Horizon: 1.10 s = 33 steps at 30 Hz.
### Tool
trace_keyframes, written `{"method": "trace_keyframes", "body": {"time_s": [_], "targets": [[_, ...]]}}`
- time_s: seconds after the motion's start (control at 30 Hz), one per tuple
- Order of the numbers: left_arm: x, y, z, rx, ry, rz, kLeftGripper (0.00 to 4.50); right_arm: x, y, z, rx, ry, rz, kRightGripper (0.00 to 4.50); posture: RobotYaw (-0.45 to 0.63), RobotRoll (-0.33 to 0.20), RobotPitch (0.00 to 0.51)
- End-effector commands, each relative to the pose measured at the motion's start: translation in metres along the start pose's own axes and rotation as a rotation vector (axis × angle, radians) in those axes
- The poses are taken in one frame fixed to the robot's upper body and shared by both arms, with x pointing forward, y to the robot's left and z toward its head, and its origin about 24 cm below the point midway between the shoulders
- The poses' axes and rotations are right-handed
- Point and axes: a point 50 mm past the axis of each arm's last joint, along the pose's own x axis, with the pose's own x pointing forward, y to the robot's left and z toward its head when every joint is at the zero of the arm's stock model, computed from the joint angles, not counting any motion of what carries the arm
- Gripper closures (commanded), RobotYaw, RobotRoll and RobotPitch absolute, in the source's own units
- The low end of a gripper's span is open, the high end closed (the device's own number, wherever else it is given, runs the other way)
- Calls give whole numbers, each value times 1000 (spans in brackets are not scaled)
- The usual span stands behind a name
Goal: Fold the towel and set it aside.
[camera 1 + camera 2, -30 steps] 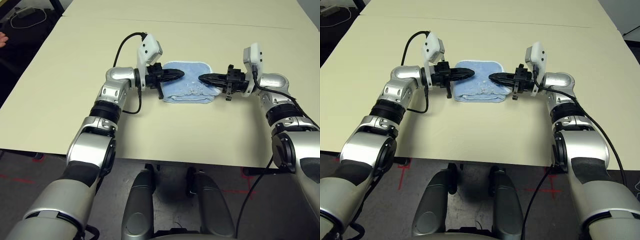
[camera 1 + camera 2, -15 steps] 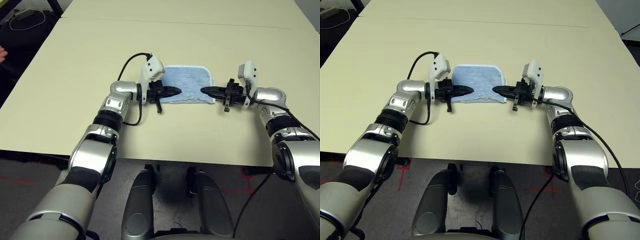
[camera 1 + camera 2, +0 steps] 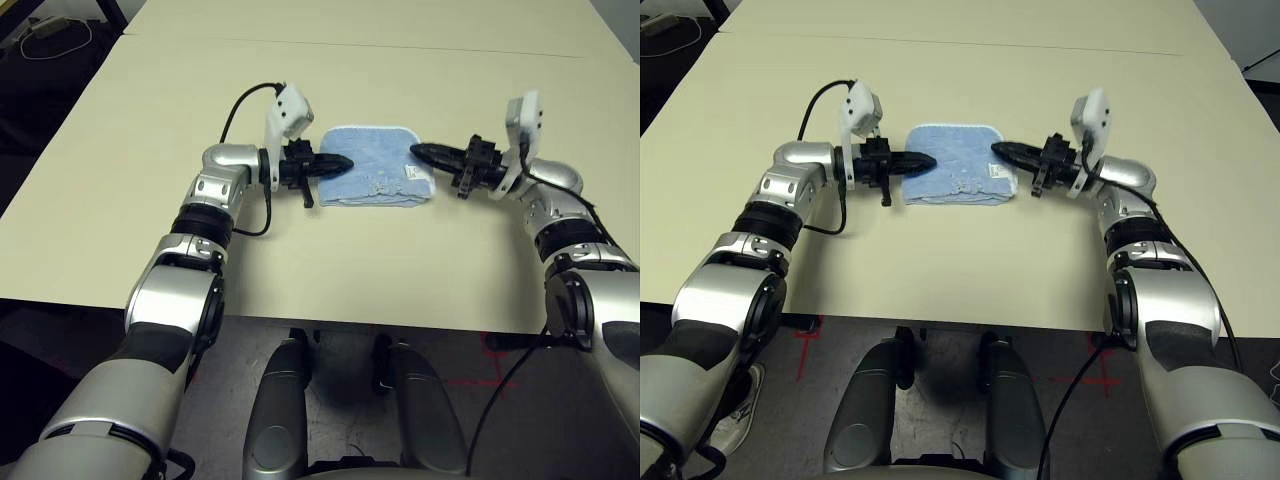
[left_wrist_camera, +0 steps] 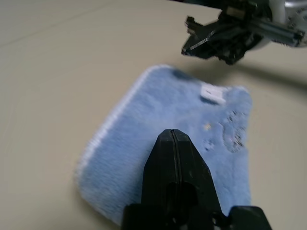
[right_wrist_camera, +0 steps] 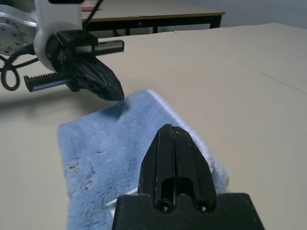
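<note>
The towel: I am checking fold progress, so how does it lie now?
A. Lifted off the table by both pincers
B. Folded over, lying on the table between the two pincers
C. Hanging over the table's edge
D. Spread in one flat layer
B: the towel lies doubled on the table, a rounded fold along its near edge, the left pincer and right pincer shut at its two sides.

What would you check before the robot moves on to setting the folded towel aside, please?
1. Towel folded flat on the table: ok, near edge doubled.
2. Left gripper shut and empty: ok, fingers closed at the towel's left edge.
3. Right gripper shut and empty: ok, at the towel's right edge.
4. Grippers lifted off the cloth: ok.
5. Bare table on both sides for setting it aside: ok.
6. White tag lying on top, not caught: ok.
</note>
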Motion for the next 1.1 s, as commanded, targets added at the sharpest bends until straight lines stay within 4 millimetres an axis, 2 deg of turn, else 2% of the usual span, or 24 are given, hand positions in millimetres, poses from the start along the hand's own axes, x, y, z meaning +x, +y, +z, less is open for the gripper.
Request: {"method": "trace_keyframes", "body": {"time_s": [0.03, 0.17, 0.5, 0.67, 0.8, 0.93, 1.1], "targets": [[7, 3, -8, -47, 11, 104, 4468, 5, 2, -9, 21, 59, -44, 4500, 68, 0, 231], [18, 3, -16, -85, 43, 194, 4468, 15, 4, -15, 45, 84, -101, 4500, 69, 0, 231], [29, -4, -20, -97, 64, 161, 4468, 23, 5, -27, 75, 171, -203, 4500, 54, 0, 231], [23, -9, -46, -97, 174, 163, 4468, 24, 16, -50, 95, 304, -214, 4500, 45, 0, 235], [18, -11, -58, -110, 214, 157, 4468, 21, 21, -62, 111, 347, -243, 4500, 52, 0, 235], [10, -10, -64, -116, 234, 174, 4468, 21, 21, -61, 119, 328, -243, 4500, 51, 0, 234], [7, -4, -59, -94, 222, 226, 4468, 20, 16, -54, 105, 299, -256, 4500, 47, 0, 229]]}}
